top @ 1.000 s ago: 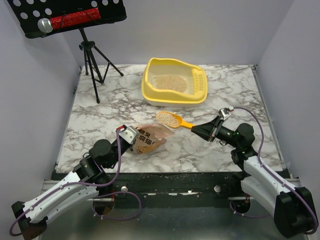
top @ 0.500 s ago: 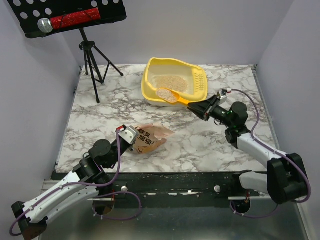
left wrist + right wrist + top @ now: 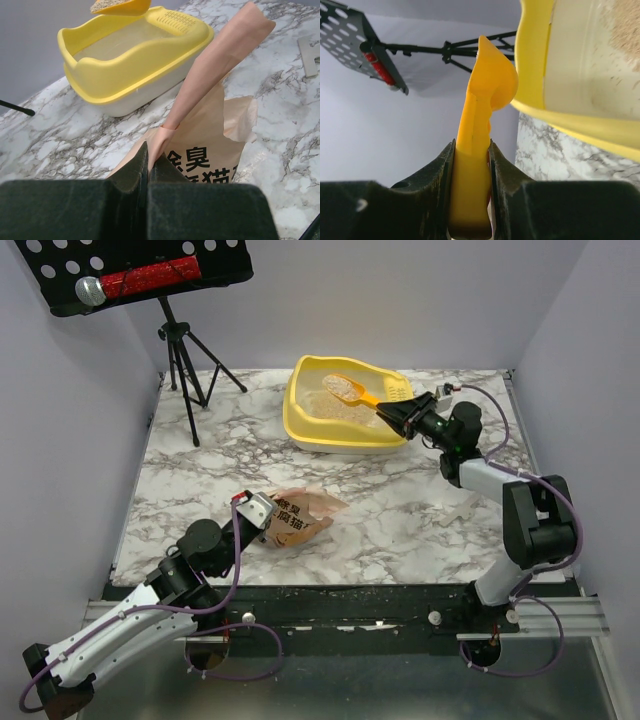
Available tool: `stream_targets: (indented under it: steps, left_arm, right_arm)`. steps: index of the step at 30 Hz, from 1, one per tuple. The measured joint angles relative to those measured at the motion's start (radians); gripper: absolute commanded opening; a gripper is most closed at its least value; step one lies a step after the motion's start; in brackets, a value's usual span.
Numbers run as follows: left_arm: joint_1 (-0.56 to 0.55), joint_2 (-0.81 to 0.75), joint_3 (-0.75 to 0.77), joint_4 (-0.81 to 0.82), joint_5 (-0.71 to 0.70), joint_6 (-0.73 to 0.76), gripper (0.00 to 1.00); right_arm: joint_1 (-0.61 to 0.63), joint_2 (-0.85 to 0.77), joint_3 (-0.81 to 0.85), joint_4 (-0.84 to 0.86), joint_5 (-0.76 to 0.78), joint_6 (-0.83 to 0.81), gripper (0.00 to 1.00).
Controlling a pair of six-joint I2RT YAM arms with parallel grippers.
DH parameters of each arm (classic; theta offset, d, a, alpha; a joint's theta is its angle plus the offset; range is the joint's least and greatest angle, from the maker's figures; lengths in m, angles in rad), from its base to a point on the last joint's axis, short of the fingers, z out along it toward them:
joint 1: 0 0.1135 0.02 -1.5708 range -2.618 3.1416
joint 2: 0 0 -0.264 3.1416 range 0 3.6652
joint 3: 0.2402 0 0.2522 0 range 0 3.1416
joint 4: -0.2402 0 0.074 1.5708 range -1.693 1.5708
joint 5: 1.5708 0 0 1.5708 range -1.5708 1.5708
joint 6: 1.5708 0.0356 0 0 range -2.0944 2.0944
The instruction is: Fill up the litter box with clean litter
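The yellow litter box [image 3: 300,425] with a white base stands at the back middle; pale beige clean litter [image 3: 340,410] lies on its floor. It also shows in the left wrist view [image 3: 135,60] and the right wrist view [image 3: 535,65]. My right gripper [image 3: 392,414] is shut on the handle of a yellow-orange scoop [image 3: 345,388], held above the box's inside with litter heaped in its bowl; the scoop shows in the right wrist view [image 3: 482,105]. My left gripper [image 3: 262,512] is shut on the edge of the tan-pink litter bag [image 3: 300,515], which it holds upright.
A black tripod stand [image 3: 185,360] with a perforated tray holding a red and silver microphone [image 3: 140,282] stands at the back left. Grey walls close in left, right and behind. The marble table [image 3: 400,530] ends at a black front edge.
My right gripper has carried the filled scoop from over the table near the bag back to above the litter box's inside. The left gripper and the bag have not moved.
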Motion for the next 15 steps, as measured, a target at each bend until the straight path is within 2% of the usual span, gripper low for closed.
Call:
stream_targets:
  steps: [6,15]
  left_arm:
    - [0.000,0.000,0.000,0.000,0.000,0.000,0.00]
    - [0.000,0.010,0.000,0.001,0.000,0.000,0.00]
  right_arm:
    - [-0.046,0.102,0.080,-0.114,0.002,-0.113,0.01]
    - [-0.054,0.131,0.333,-0.610,0.126,-0.528,0.01]
